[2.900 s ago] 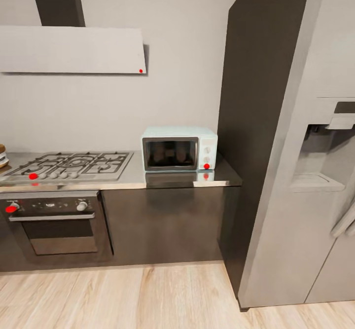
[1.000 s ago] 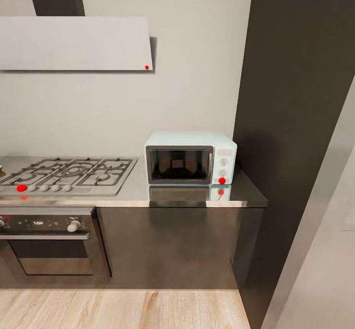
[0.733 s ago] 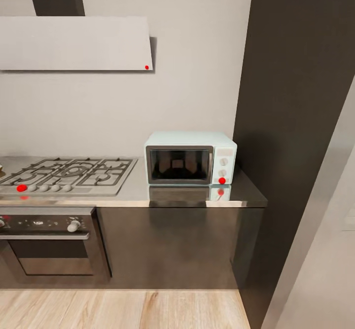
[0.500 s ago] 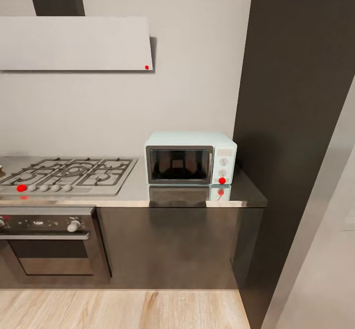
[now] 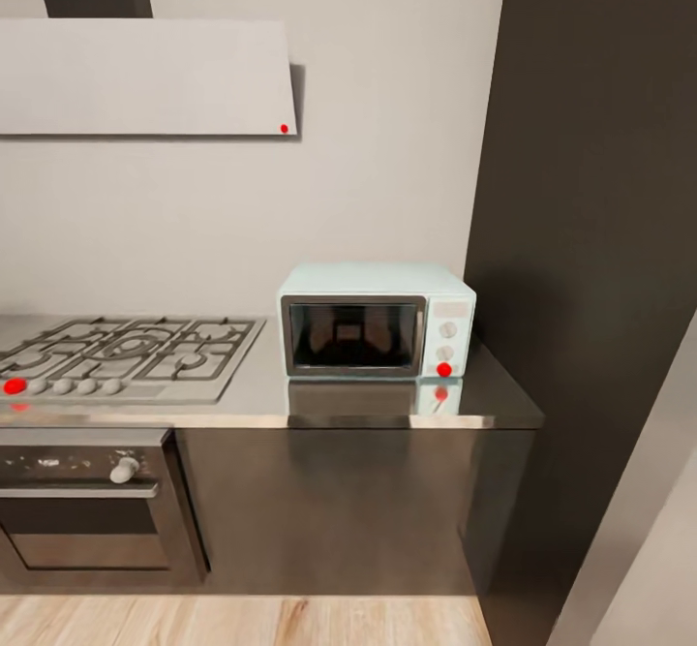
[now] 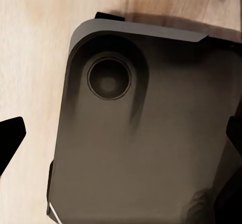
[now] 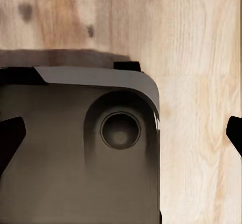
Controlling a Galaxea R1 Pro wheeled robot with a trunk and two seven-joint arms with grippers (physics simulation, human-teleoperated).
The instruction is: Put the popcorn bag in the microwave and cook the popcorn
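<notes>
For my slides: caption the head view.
Mint microwave, door shut, on steel countertop beside gas hob.

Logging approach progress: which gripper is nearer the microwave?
Cannot tell. Left gripper and right gripper both hang open over the robot's base, away from the microwave on the countertop.

The microwave (image 5: 376, 321) is faced from the head view; the robot's base (image 6: 151, 133) and wooden floor (image 7: 201, 108), below each gripper, are shared by both downward-looking wrist views.

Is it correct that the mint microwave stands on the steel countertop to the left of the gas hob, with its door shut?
Not quite. In the head view the microwave stands to the right of the gas hob, not left. It does stand on the steel countertop, door shut.
</notes>
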